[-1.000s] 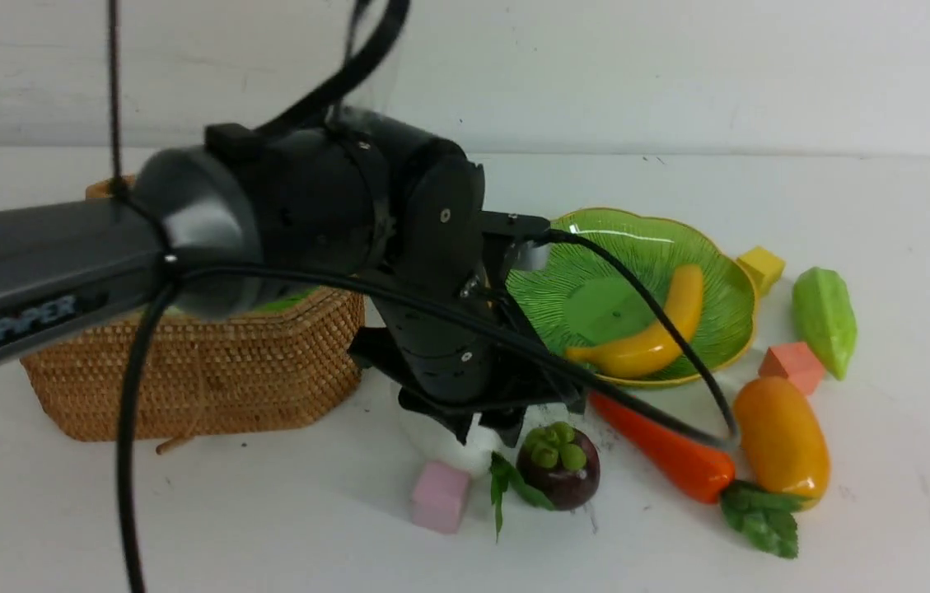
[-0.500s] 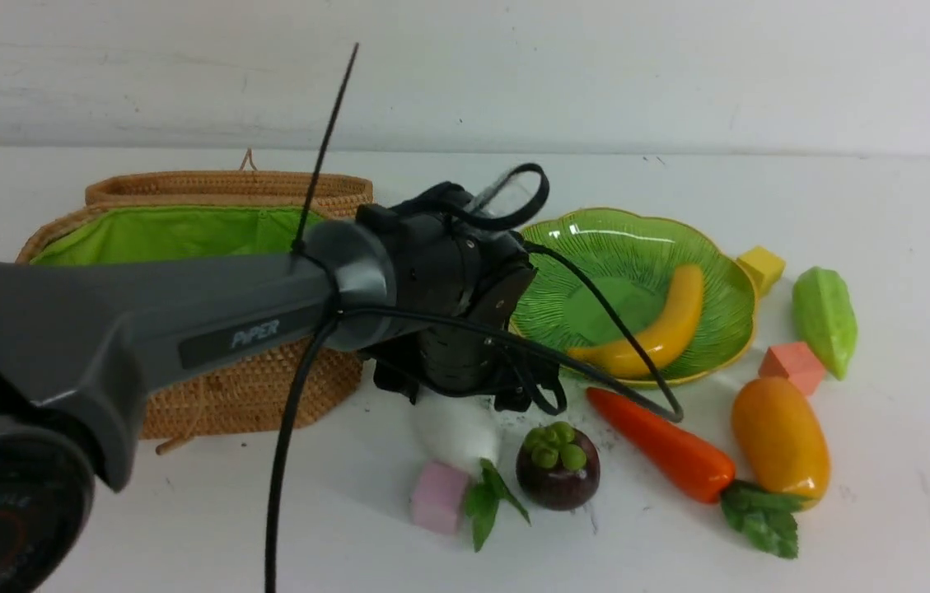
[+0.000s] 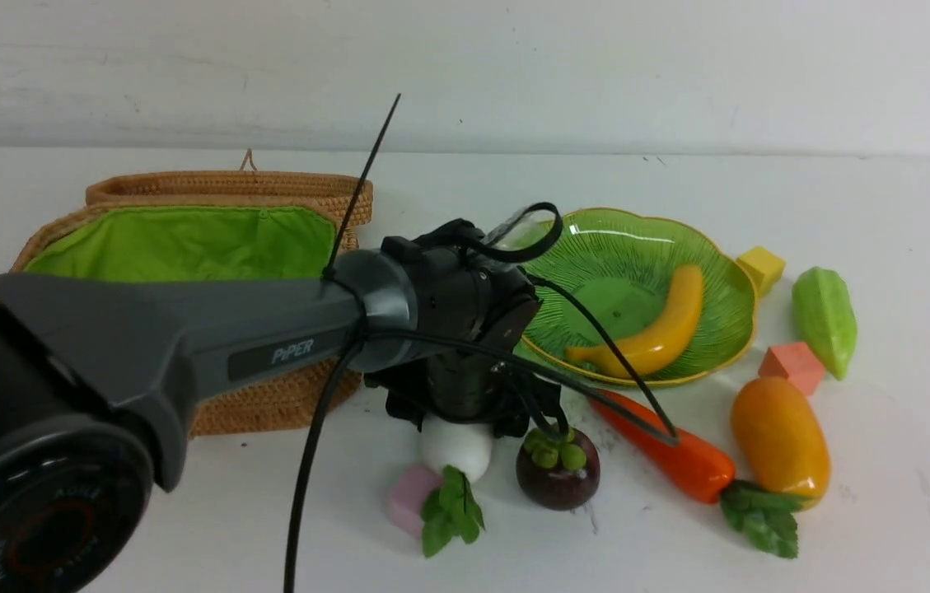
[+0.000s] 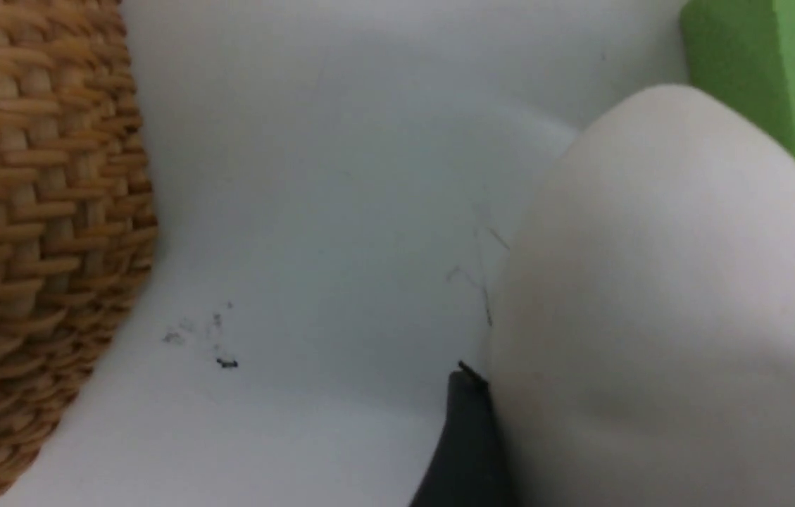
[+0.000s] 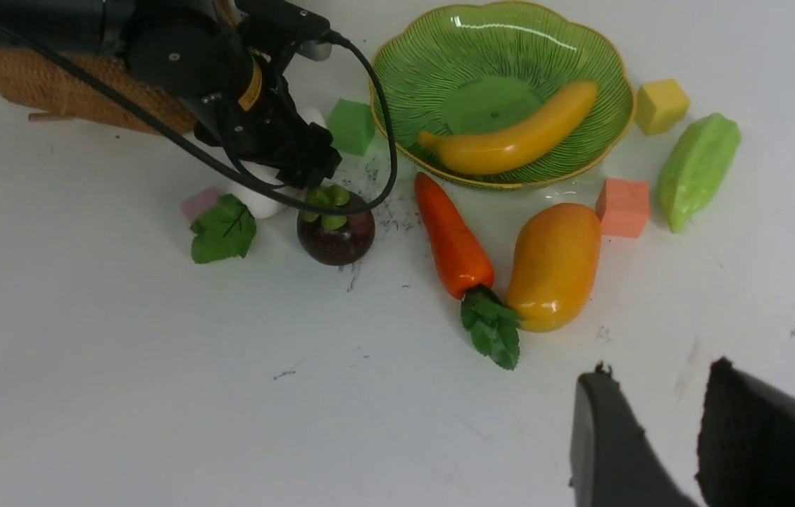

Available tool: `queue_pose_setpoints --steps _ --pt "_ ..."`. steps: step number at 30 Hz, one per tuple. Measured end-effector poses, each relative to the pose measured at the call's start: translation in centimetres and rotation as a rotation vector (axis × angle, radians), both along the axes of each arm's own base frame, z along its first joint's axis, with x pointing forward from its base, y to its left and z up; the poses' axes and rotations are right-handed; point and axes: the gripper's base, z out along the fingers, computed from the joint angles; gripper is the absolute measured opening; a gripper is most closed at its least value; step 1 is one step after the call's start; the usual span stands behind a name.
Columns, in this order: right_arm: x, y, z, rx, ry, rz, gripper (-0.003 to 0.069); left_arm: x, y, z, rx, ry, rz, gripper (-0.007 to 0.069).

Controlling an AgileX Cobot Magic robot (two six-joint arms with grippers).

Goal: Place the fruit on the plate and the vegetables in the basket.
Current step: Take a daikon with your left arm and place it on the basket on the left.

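My left gripper (image 3: 465,424) is down over the white radish (image 3: 455,449), open, its jaws straddling it. One finger (image 4: 467,436) lies against the radish's side (image 4: 665,296); the other is out of view. The radish rests on the table beside the basket (image 3: 267,403). The banana (image 3: 654,329) lies on the green plate (image 3: 621,239). In front of the plate are the mangosteen (image 3: 557,473), the carrot (image 3: 670,453) and the mango (image 3: 779,441). The gourd (image 3: 824,319) lies right of the plate. My right gripper (image 5: 658,370) hovers open and empty, nearer than the mango.
A pink cube (image 3: 405,498) sits against the radish leaves (image 3: 450,511). A green cube (image 5: 350,125) lies between basket and plate, with yellow (image 3: 761,268) and salmon (image 3: 794,366) cubes right of the plate. The left arm's cable (image 3: 596,346) hangs over the plate's near edge.
The left arm has swung lower and uncovered the basket. Its jaws widened around the radish. The radish turned, leaves now toward the front, and the pink cube slid left.
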Motion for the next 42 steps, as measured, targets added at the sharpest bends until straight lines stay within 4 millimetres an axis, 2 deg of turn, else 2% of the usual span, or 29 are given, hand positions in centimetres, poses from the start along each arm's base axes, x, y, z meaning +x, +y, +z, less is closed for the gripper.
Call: queue_pose_setpoints --steps 5,9,15,17,20,23,24,25,27,30,31,32,36,39,42 --pt "0.0 0.0 0.0 -0.002 0.004 0.000 0.0215 -0.2 0.1 0.3 0.004 0.015 0.010 0.0537" --pt "0.0 0.0 0.0 -0.002 0.004 0.000 0.0216 -0.4 0.4 2.3 0.001 -0.003 0.005 0.0537" --pt "0.0 0.0 0.0 0.000 -0.001 0.000 0.0216 -1.5 0.6 8.3 -0.065 -0.077 -0.030 0.0537" --pt "0.1 0.0 0.1 0.006 -0.014 0.001 0.0216 -3.1 0.8 11.6 -0.064 -0.104 -0.090 0.0537" --pt "0.1 0.1 0.3 0.017 -0.033 0.002 0.0216 -4.9 1.4 14.4 -0.013 -0.132 -0.217 0.0537" --pt "0.3 0.2 0.6 0.035 -0.065 0.006 0.0216 -6.5 3.6 17.9 0.120 -0.178 -0.442 0.0537" --pt "0.3 0.2 0.6 0.037 -0.067 0.007 0.0216 -6.5 3.6 17.9 0.120 -0.178 -0.442 0.0537" --pt "0.3 0.3 0.8 0.049 -0.087 0.010 0.0216 -6.8 5.5 19.3 0.217 -0.191 -0.564 0.0537" --pt "0.5 0.4 1.2 0.060 -0.132 0.025 0.0217 -6.6 7.6 20.2 0.309 -0.182 -0.662 0.0537" --pt "0.5 0.9 1.9 0.087 -0.220 0.084 0.0220 -5.1 11.9 20.9 0.418 -0.172 -0.727 0.0537" --pt "0.5 1.0 2.0 0.092 -0.230 0.094 0.0220 -4.9 12.2 20.9 0.423 -0.172 -0.729 0.0537" --pt "0.4 1.4 2.3 0.104 -0.262 0.133 0.0220 -3.9 14.2 21.0 0.462 -0.174 -0.734 0.0537" --pt "-0.1 2.3 2.8 0.126 -0.316 0.260 0.0223 -1.1 17.9 20.0 0.540 -0.179 -0.744 0.0537" --pt "-0.4 2.7 3.0 0.132 -0.333 0.328 0.0223 0.9 19.5 18.4 0.568 -0.167 -0.744 0.0537" --pt "-0.7 3.0 3.1 0.156 -0.337 0.364 0.0223 2.5 20.0 16.7 0.576 -0.162 -0.745 0.0537"
